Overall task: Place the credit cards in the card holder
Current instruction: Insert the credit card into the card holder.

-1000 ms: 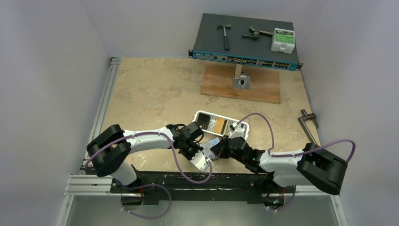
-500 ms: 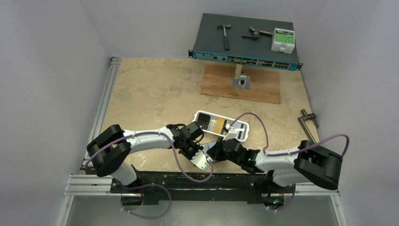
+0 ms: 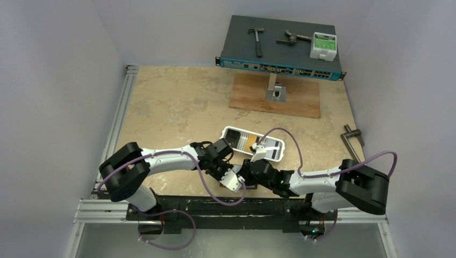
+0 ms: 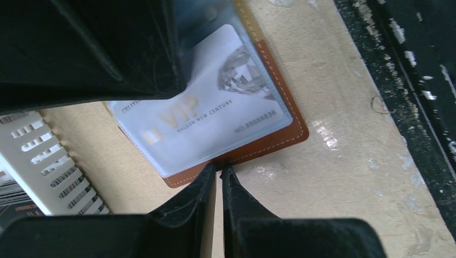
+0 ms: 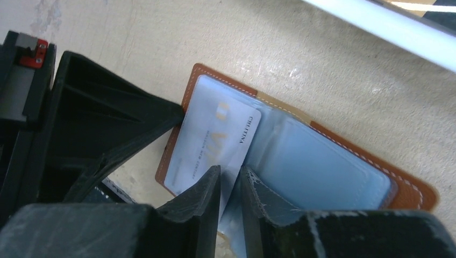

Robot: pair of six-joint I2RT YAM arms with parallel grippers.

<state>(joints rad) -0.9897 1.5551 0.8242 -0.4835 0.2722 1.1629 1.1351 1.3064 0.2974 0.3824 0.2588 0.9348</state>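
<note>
The card holder [image 4: 282, 141] is tan-brown leather with pale stitching. The card [image 4: 199, 115] is silvery white with gold VIP lettering and a diamond print. The desk [image 4: 333, 80] is mottled beige.

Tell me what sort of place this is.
Probably a robotics lab test cell: two robot arms bolted to a metal rail at the table's edge, plain white walls boxing the table in, and a network switch at the back with a hammer lying on it.
</note>
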